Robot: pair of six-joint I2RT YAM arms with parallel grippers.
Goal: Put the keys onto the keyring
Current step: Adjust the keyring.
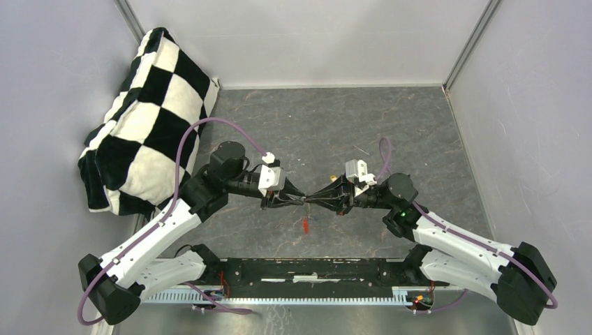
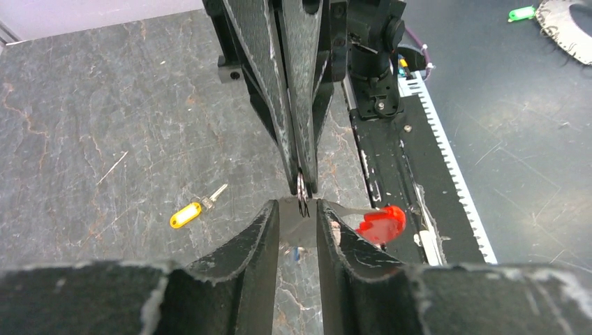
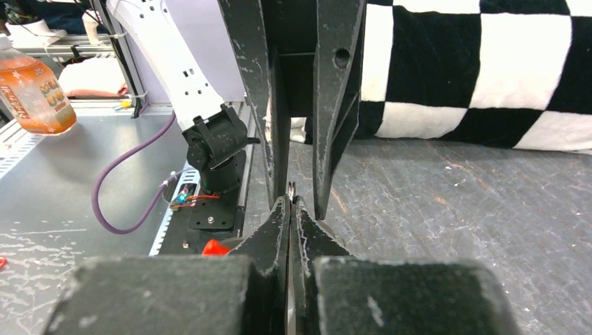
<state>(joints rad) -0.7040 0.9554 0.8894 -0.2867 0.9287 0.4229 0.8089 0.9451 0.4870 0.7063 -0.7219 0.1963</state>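
My two grippers meet tip to tip in mid-table. My right gripper (image 1: 314,198) (image 3: 290,202) is shut on a thin metal ring (image 2: 301,197), seen edge-on. The red keyring piece (image 2: 380,223) hangs just beside it on the near side; it also shows in the top view (image 1: 305,225) and the right wrist view (image 3: 215,248). My left gripper (image 1: 300,199) (image 2: 299,208) is closing on a flat grey key blade (image 2: 297,227) that touches the ring; a blue bit (image 2: 296,253) shows under it. The yellow-capped key (image 2: 188,213) lies on the floor, beyond my two grippers.
A black-and-white checked cushion (image 1: 143,118) leans at the back left. The black mounting rail (image 1: 307,269) runs along the near edge. An orange drink bottle (image 3: 31,87) and a green tag (image 2: 520,12) lie outside the work area. Grey walls enclose the floor.
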